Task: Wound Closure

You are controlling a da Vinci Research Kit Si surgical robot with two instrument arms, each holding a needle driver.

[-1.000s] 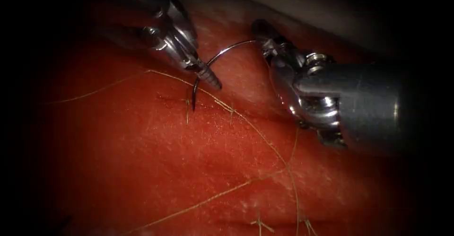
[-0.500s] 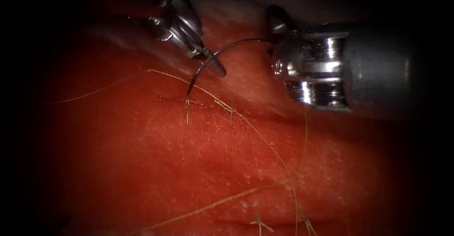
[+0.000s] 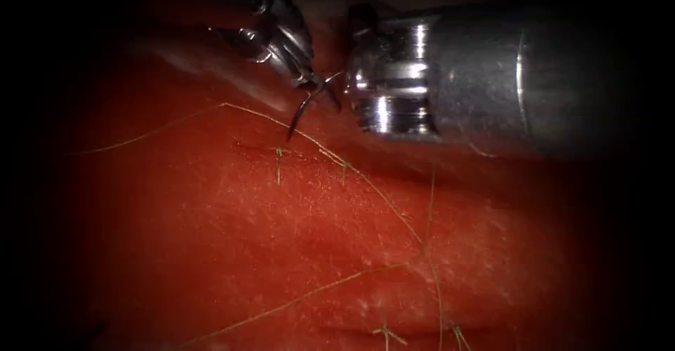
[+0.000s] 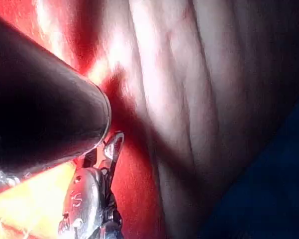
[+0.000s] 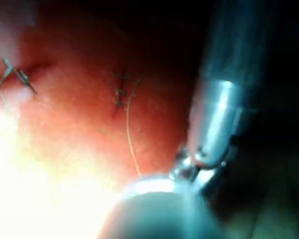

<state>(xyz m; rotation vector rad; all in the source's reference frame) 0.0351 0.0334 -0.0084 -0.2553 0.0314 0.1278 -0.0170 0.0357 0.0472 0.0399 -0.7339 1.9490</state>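
We see the left tool [image 3: 309,84] with its fingers clamped on the needle [image 3: 299,115], above the tissue [image 3: 281,238]. We cannot tell about the right tool's [image 3: 358,48] fingers.

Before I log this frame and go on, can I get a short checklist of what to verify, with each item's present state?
1. Left tool holds the needle: ok, its fingers are shut on the curve above the tip.
2. Needle tip out of the tissue: ok, it hangs just above the surface, near the cut.
3. Right tool grip: cannot tell, its wrist hides its tip, close beside the left tool.
4. Needle's thread end: cannot tell, hidden behind the right tool.
5. Thread lies loose across the tissue: ok, no taut span shows.
6. Earlier stitches along the cut: ok, short tails stand up.
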